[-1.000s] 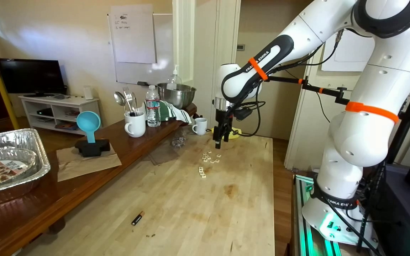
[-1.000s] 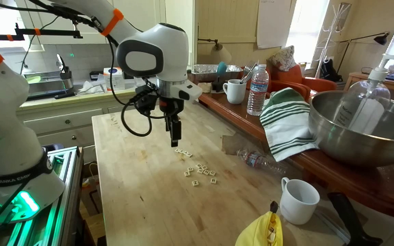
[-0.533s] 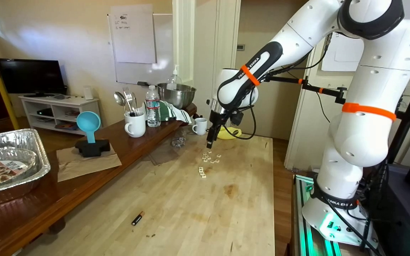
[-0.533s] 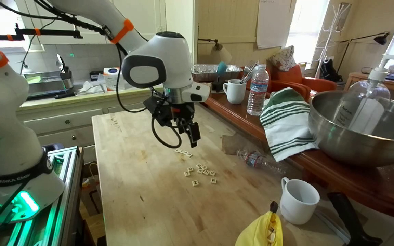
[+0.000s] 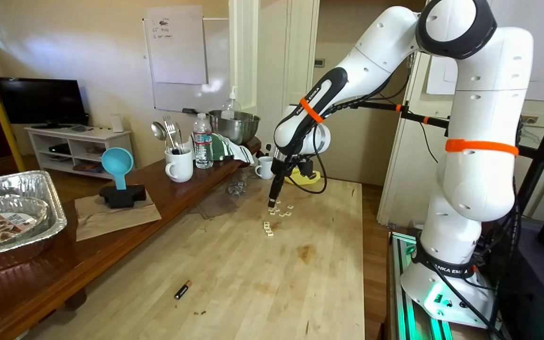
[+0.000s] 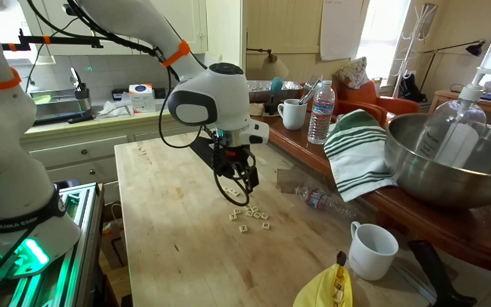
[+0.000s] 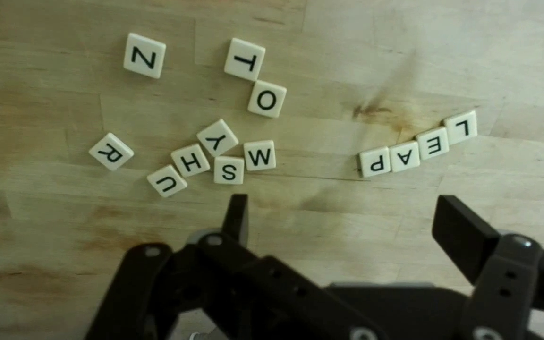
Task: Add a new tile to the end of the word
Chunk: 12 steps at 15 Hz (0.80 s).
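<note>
The word (image 7: 404, 156) reads LEAP, several pale tiles set edge to edge, upside down at the right of the wrist view. In an exterior view a cable of the arm crosses part of the word (image 6: 232, 192). Loose tiles lie left of it: Z (image 7: 144, 55), T (image 7: 245, 59), O (image 7: 267, 99), R (image 7: 111, 151), U (image 7: 166, 181), H (image 7: 190, 160), Y (image 7: 217, 137), S (image 7: 229, 170) and one that reads W or M (image 7: 259, 155). Above the table my gripper (image 7: 342, 203) stands wide open, only bare wood visible between its fingers. It appears tilted near the loose tiles in an exterior view.
A battery (image 5: 182, 290) lies on the table (image 5: 319, 283). A yellow pouch (image 6: 326, 286), a white mug (image 6: 372, 250) and a clear plastic bottle (image 6: 324, 202) are at one end. The raised wooden counter (image 5: 135, 222) borders one side, carrying a steel bowl (image 6: 446, 175).
My gripper has swung from near vertical to a tilt and come lower, nearer the loose tiles. A cable now crosses the word in an exterior view. The tiles have not moved.
</note>
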Each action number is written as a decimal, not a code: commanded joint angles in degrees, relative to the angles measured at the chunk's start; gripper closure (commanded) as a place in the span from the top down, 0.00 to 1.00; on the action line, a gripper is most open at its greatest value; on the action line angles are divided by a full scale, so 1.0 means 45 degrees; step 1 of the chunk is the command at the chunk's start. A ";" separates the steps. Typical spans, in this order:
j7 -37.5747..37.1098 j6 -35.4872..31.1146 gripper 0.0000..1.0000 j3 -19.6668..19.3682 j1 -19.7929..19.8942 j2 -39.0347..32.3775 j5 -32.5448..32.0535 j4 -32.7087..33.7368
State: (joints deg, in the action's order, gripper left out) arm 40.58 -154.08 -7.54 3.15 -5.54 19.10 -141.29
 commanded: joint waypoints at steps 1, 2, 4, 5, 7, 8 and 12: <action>-0.0122 0.0006 1.00 0.0484 0.0481 -0.0117 -0.0144 0.0092; -0.0126 0.0002 1.00 0.0503 0.0497 -0.0188 -0.0148 0.0140; -0.0306 -0.0374 1.00 0.0492 0.0486 -0.0233 -0.0365 0.0029; -0.0207 -0.0682 1.00 0.0573 0.0563 -0.0430 -0.0273 0.0056; -0.0045 -0.1444 1.00 0.0702 0.0693 -0.0709 -0.0242 0.0081; -0.0010 -0.1866 1.00 0.0784 0.0763 -0.0859 -0.0212 0.0100; 0.0149 -0.2857 0.70 0.0606 0.0558 -0.1573 0.0052 0.0341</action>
State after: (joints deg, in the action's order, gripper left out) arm 40.50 -163.84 -5.07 5.49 -9.39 18.78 -140.91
